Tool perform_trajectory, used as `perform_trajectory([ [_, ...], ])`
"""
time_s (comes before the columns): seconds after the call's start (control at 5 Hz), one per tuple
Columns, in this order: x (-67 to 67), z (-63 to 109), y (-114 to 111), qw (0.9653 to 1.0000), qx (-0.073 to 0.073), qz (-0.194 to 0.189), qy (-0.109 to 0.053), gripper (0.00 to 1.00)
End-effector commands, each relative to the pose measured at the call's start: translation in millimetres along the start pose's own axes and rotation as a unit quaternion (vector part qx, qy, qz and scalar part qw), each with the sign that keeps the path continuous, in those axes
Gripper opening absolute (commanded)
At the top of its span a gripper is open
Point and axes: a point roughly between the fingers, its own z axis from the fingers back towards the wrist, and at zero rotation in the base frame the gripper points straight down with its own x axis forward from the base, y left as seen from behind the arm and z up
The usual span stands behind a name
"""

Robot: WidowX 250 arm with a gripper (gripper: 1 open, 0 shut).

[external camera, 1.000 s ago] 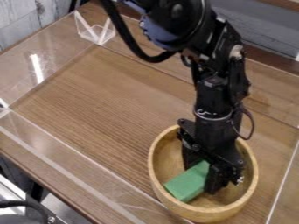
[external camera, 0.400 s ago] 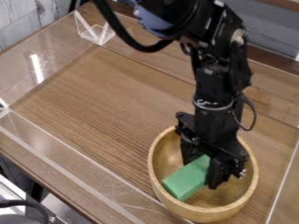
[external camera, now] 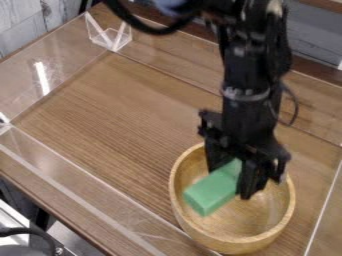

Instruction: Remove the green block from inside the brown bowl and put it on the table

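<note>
The green block [external camera: 211,192] hangs tilted just above the inside of the brown bowl [external camera: 261,235], at the lower right of the camera view. My gripper [external camera: 241,178] points down over the bowl and is shut on the block's right end, its black fingers on either side of it. The block's left end sticks out toward the bowl's left rim. The bowl rests on the wood-grain table [external camera: 120,110] near the front edge. The blurred black arm rises from the gripper to the top of the frame.
Low clear acrylic walls [external camera: 47,70] border the table on the left and front. A small clear acrylic stand [external camera: 110,35] sits at the back left. Bare tabletop spreads left of and behind the bowl.
The gripper has risen with the green block in it. The block has come up off the bowl's bottom and now sits higher, near rim level. The bowl has not moved.
</note>
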Motion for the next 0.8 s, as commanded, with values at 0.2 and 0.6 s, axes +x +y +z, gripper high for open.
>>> perform_trajectory([
  [0.2,6.7,118.9,33,0.9903,0.021,0.108,-0.084,0.0],
  [0.6,-17.3,124.1,93,0.9847,0.027,0.141,-0.098,0.0],
])
